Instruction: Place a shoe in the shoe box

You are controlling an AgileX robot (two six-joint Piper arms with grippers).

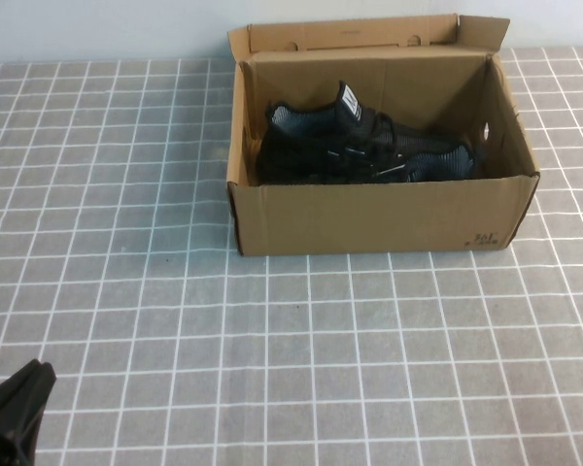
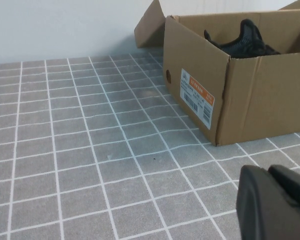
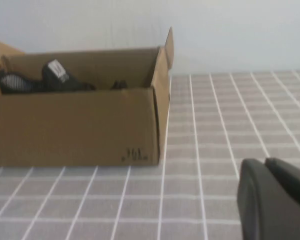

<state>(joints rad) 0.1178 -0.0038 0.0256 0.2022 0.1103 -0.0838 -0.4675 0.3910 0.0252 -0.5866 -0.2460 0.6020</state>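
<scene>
Starting nearest you: your left gripper (image 1: 10, 413) sits parked low at the near left corner of the grey tiled table (image 1: 301, 359) in the high view, only its black body showing there; it is closed. Your right gripper (image 3: 275, 200) is out of the high view; its wrist camera catches just its dark closed fingers, hovering over the tiles near the box's front corner. Neither gripper touches anything. Farther out, the brown corrugated cardboard shoe box (image 1: 379, 218) stands on the table, its hinged flap lid (image 1: 355, 34) folded up and back against the pale wall (image 1: 97, 29). Small dark print (image 1: 483, 238) marks the front right corner; a white and orange label (image 2: 197, 97) and a round hole (image 2: 168, 75) show on the left end. Inside the box lies a pair of black knit lace-up sneakers (image 1: 364, 146), one with its white tongue label up, heel toward your left, toe right.
</scene>
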